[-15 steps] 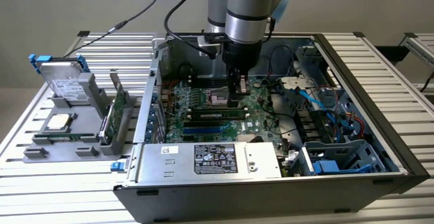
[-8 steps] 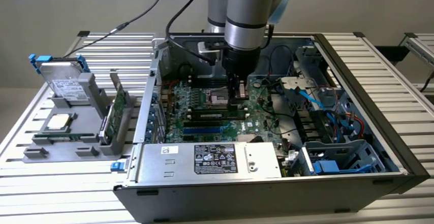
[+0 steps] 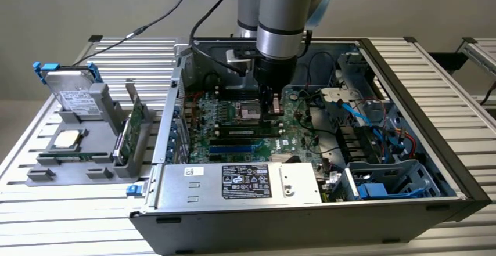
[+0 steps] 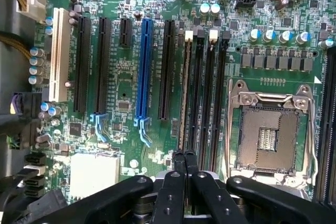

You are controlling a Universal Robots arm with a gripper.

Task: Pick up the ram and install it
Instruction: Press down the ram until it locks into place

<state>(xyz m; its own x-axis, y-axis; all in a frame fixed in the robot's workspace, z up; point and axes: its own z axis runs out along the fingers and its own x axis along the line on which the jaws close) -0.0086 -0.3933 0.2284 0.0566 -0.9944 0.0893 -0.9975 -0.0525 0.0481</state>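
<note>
The ram stands edge-on in the memory slot nearest the black expansion slots, a thin brownish-green strip between the slot's clips. From the exterior view it looks like a dark stick lying along the motherboard. My gripper is shut, its two black fingers pressed together with nothing between them, right over one end of the ram. In the exterior view the gripper points straight down inside the open computer case. I cannot tell whether the tips touch the stick.
The open CPU socket lies close beside the memory slots. A power supply fills the case's front and a drive cage with blue cables its right. Left of the case, a grey tray holds a hard drive and a green card.
</note>
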